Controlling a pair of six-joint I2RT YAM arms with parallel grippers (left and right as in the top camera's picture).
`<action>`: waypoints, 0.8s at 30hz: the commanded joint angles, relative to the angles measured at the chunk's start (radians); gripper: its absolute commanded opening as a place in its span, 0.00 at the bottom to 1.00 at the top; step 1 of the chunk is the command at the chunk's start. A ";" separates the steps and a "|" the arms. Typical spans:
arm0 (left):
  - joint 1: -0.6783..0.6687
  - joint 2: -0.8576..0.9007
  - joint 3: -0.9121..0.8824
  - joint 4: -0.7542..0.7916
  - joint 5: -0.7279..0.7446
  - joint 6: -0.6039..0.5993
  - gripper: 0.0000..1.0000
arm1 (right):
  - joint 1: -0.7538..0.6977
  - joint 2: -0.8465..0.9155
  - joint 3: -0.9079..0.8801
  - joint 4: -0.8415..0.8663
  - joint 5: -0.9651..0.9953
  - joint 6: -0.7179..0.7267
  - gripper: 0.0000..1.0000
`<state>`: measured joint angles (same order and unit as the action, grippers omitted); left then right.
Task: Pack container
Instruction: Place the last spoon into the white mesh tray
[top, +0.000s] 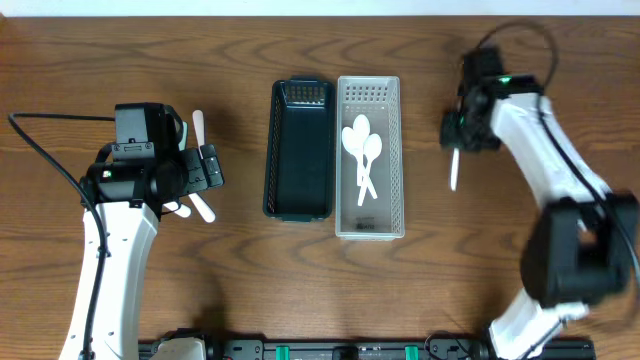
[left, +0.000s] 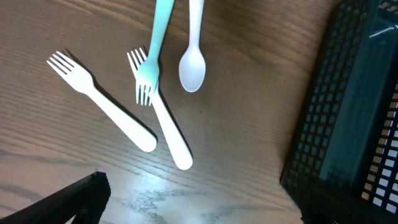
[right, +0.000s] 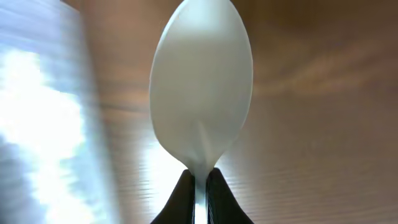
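Observation:
A black basket (top: 300, 170) and a white basket (top: 388, 190) stand side by side at the table's middle. The white one holds several white spoons (top: 362, 150). My right gripper (top: 459, 133) is to the right of the white basket, shut on a white spoon (right: 202, 93) at its neck; the spoon's handle (top: 453, 172) hangs below. My left gripper (top: 208, 168) is open and empty over loose cutlery left of the black basket. In the left wrist view lie two white forks (left: 106, 106), a teal fork (left: 152, 56) and a white spoon (left: 193, 65), beyond the open fingers (left: 199, 208).
The black basket's mesh wall (left: 336, 124) fills the right of the left wrist view. The teal fork's tines overlap one white fork (left: 165, 124). Bare wooden table (top: 500, 260) surrounds the baskets.

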<state>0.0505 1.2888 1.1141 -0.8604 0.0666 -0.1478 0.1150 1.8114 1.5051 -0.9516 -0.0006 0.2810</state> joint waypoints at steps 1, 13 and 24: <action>0.000 0.005 0.019 -0.003 -0.019 0.020 0.98 | 0.086 -0.149 0.039 0.018 -0.089 0.053 0.01; 0.000 0.005 0.019 -0.003 -0.019 0.020 0.98 | 0.389 -0.014 -0.011 0.055 0.019 0.317 0.07; 0.000 0.005 0.019 -0.003 -0.019 0.020 0.98 | 0.367 -0.093 0.070 0.119 0.055 0.151 0.62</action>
<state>0.0505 1.2888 1.1141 -0.8604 0.0669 -0.1478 0.5144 1.8179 1.5120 -0.8333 -0.0006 0.4927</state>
